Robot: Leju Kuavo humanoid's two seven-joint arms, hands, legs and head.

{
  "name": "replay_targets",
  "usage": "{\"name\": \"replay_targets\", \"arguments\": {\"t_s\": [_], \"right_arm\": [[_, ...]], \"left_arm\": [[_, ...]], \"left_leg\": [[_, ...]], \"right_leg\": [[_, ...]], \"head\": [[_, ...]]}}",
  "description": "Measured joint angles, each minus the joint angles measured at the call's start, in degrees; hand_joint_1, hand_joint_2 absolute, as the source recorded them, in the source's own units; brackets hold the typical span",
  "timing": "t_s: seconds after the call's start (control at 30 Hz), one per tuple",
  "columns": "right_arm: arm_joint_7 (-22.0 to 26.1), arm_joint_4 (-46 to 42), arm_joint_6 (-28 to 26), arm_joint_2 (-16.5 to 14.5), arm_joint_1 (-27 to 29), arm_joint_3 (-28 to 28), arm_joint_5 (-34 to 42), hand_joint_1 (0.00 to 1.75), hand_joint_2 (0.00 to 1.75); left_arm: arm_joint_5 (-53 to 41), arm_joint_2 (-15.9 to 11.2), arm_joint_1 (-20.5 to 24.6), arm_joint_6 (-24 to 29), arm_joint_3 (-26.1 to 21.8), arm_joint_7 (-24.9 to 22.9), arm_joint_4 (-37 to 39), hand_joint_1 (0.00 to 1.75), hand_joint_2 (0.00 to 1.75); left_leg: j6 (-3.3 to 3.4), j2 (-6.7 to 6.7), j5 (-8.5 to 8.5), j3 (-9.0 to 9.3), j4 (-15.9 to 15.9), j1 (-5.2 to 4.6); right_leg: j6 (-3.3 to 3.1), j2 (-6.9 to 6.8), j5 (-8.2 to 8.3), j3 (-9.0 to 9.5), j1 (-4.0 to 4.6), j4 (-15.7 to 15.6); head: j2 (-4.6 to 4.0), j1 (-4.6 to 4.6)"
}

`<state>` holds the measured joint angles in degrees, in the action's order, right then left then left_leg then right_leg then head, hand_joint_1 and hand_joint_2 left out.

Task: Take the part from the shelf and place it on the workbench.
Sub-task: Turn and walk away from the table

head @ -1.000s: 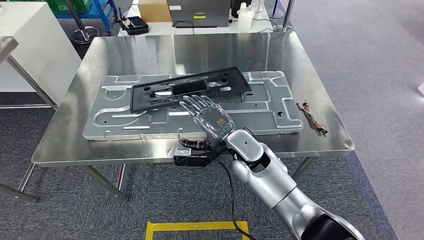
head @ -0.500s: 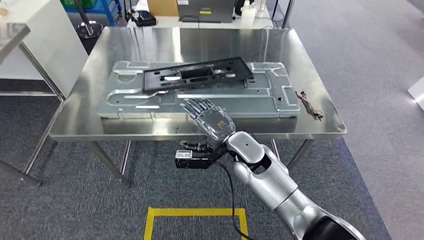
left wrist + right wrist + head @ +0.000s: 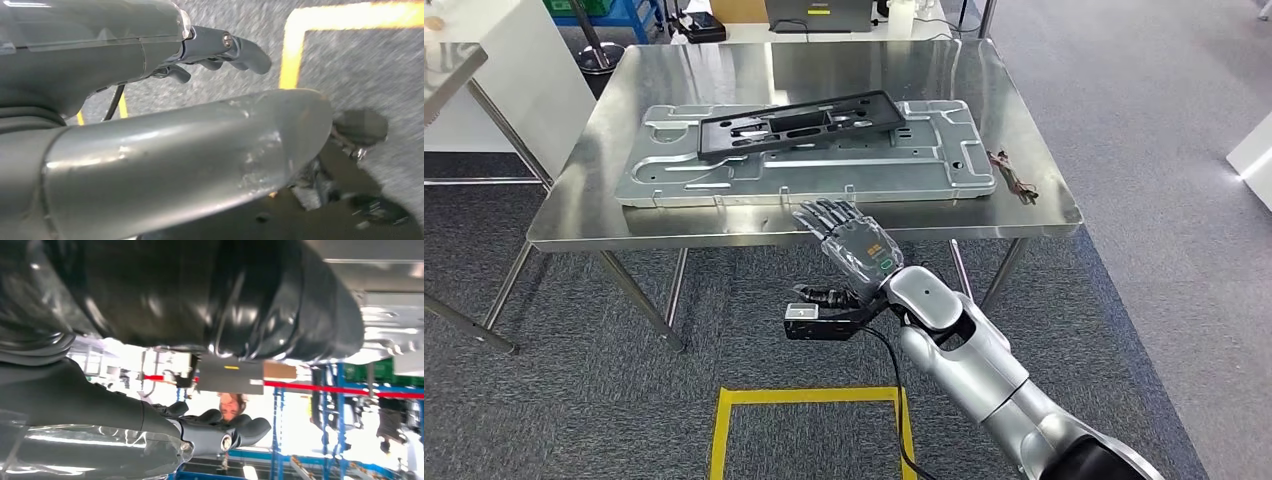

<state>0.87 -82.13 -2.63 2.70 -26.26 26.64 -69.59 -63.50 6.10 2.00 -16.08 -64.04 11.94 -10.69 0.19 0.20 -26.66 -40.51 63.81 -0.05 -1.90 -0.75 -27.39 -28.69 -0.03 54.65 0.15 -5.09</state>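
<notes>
Though apart from rt hand point(image 3: 849, 243), part point(image 3: 799, 125) on workbench point(image 3: 1024, 215)

You have one steel bench point(image 3: 1044, 215) carrying three things: one grey metal panel point(image 3: 944, 170) along its middle, one black frame point(image 3: 799, 125) lying on that panel, and one small bundle of wires point(image 3: 1012, 176) (near the right edge).

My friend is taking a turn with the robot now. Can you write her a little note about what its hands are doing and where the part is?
Right hand: holds nothing, fingers apart, at the workbench's near edge.
Left hand: holds nothing, hanging over the carpet.
Black part: lies on the large metal plate on the workbench.
Done: the part looks placed.
Left: seemingly nothing more than pulling the arm away.
</notes>
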Motion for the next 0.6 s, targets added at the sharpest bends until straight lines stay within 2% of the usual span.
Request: {"name": "replay_targets", "arguments": {"t_s": [0.03, 0.07, 0.1, 0.13, 0.17, 0.2, 0.23, 0.27, 0.3, 0.33, 0.4, 0.43, 0.47, 0.53, 0.57, 0.6], "right_arm": [[0.1, -0.1, 0.0, 0.1, 0.2, 0.0, 0.1, 0.0, 0.0], [0.2, -0.1, 0.0, 0.3, 0.4, 0.0, 0.2, 0.0, 0.0], [0.3, -0.2, 0.0, 0.4, 0.6, 0.0, 0.3, 0.0, 0.0], [0.3, -0.2, 0.0, 0.6, 0.8, 0.0, 0.5, 0.0, 0.0], [0.4, -0.3, 0.0, 0.7, 0.9, 0.0, 0.6, 0.0, 0.0], [0.4, -0.4, 0.0, 0.9, 0.9, 0.0, 0.7, 0.0, 0.0], [0.5, -0.6, 0.0, 1.0, 1.0, 0.0, 0.8, 0.0, 0.0], [0.5, -0.9, 0.0, 1.2, 1.0, 0.0, 0.9, 0.0, 0.0], [0.7, -1.2, 0.0, 1.5, 1.0, 0.0, 1.2, 0.0, 0.0], [0.8, -1.4, 0.0, 1.9, 1.1, 0.0, 1.5, 0.0, 0.0], [1.0, -1.9, 0.0, 3.0, 1.6, 0.0, 2.5, 0.0, 0.0], [1.2, -2.2, 0.0, 3.8, 2.0, -0.1, 3.0, 0.0, 0.0], [1.4, -2.6, 0.0, 4.6, 2.3, -0.2, 3.4, 0.0, 0.0], [1.8, -3.4, 0.0, 6.2, 2.9, -0.5, 4.2, 0.0, 0.0], [1.9, -3.7, 0.0, 6.8, 3.1, -0.7, 4.5, 0.0, 0.0], [2.0, -4.0, 0.0, 7.3, 3.4, -0.8, 4.7, 0.0, 0.0]], "left_arm": [[0.0, 0.0, 0.0, 0.0, 0.0, 0.0, 0.0, 0.0, 0.0], [-0.1, 0.0, -0.1, 0.0, 0.0, 0.1, 0.0, 0.0, 0.0], [-0.1, -0.1, 0.0, 0.0, 0.0, 0.1, 0.0, 0.0, 0.0], [-0.2, -0.1, 0.0, 0.0, 0.0, 0.1, 0.0, 0.0, 0.0], [-0.2, -0.2, 0.0, 0.0, 0.0, 0.2, 0.0, 0.0, 0.0], [-0.3, -0.3, 0.0, 0.0, 0.0, 0.2, 0.0, 0.0, 0.0], [-0.4, -0.3, 0.1, 0.0, 0.0, 0.2, 0.0, 0.0, 0.0], [-0.4, -0.3, 0.1, 0.0, 0.0, 0.3, 0.0, 0.0, 0.0], [-0.4, -0.3, 0.2, 0.0, 0.0, 0.4, 0.0, 0.0, 0.0], [-0.4, -0.3, 0.3, 0.0, 0.0, 0.5, 0.0, 0.0, 0.0], [-0.5, -0.3, 0.2, 0.0, 0.0, 0.6, 0.0, 0.0, 0.0], [-0.6, -0.3, 0.2, 0.0, 0.0, 0.6, 0.0, 0.0, 0.0], [-0.6, -0.3, 0.1, 0.0, 0.0, 0.7, 0.0, 0.0, 0.0], [-0.7, -0.3, 0.0, 0.0, 0.0, 0.8, 0.0, 0.0, 0.0], [-0.8, -0.3, 0.0, 0.0, -0.1, 0.8, 0.0, 0.0, 0.0], [-0.9, -0.3, -0.1, 0.0, -0.1, 0.8, 0.0, 0.0, 0.0]], "left_leg": [[-0.3, 0.0, -2.9, -0.71, 3.7, 0.25], [-0.6, 0.01, -4.49, -1.15, 7.2, 0.48], [-0.89, 0.01, -4.57, -1.07, 9.7, 0.69], [-1.15, 0.02, -3.4, -0.23, 10.7, 0.9], [-1.38, 0.03, -1.73, 1.53, 9.7, 1.09], [-1.57, 0.01, -0.88, 4.12, 7.0, 1.29], [-1.67, -0.05, -1.3, 7.18, 3.1, 1.28], [-1.44, -0.15, -2.38, 9.57, -0.3, 1.19], [-1.05, -0.26, -3.63, 11.04, -2.8, 1.04], [-0.48, -0.34, -4.24, 11.57, -4.1, 0.78], [0.87, -0.22, -3.39, 10.75, -4.5, 0.69], [1.48, -0.1, -2.7, 10.2, -4.6, 0.69], [2.0, 0.02, -1.91, 9.49, -4.7, 0.75], [2.56, 0.1, -0.33, 7.62, -4.7, 0.66], [2.65, 0.12, 0.45, 6.58, -4.6, 0.52], [2.7, 0.13, 1.22, 5.52, -4.6, 0.37]], "right_leg": [[-0.05, 0.01, 0.71, -1.07, -0.04, 0.2], [0.07, 0.0, 1.37, -2.24, -0.07, 0.6], [0.24, -0.03, 1.99, -3.49, -0.15, 1.0], [0.48, -0.06, 2.56, -4.8, -0.26, 1.6], [0.77, -0.1, 3.05, -6.1, -0.42, 2.2], [1.1, -0.11, 3.46, -7.26, -0.55, 3.0], [1.46, -0.1, 3.81, -8.25, -0.62, 3.7], [1.87, -0.08, 4.13, -8.93, -0.62, 4.3], [2.26, -0.1, 4.5, -9.32, -0.57, 4.6], [2.66, -0.13, 4.96, -9.51, -0.58, 4.7], [3.4, -0.13, 5.41, -9.8, -0.76, 4.6], [3.71, -0.05, 4.21, -10.17, -0.89, 5.2], [3.95, 0.03, 1.87, -10.76, -0.94, 6.7], [4.24, 0.14, -4.59, -12.27, -0.91, 12.7], [4.29, 0.15, -6.68, -12.81, -0.88, 16.2], [4.25, 0.17, -7.27, -12.86, -0.83, 18.9]], "head": [[0.0, 0.0], [0.0, 0.0], [0.0, 0.0], [0.0, 0.0], [0.0, 0.0], [0.0, 0.0], [0.0, 0.0], [0.0, 0.01], [0.0, 0.0], [0.0, -0.01], [0.0, -0.02], [0.0, -0.02], [0.0, -0.02], [0.0, -0.02], [0.0, -0.02], [0.0, -0.02]]}}
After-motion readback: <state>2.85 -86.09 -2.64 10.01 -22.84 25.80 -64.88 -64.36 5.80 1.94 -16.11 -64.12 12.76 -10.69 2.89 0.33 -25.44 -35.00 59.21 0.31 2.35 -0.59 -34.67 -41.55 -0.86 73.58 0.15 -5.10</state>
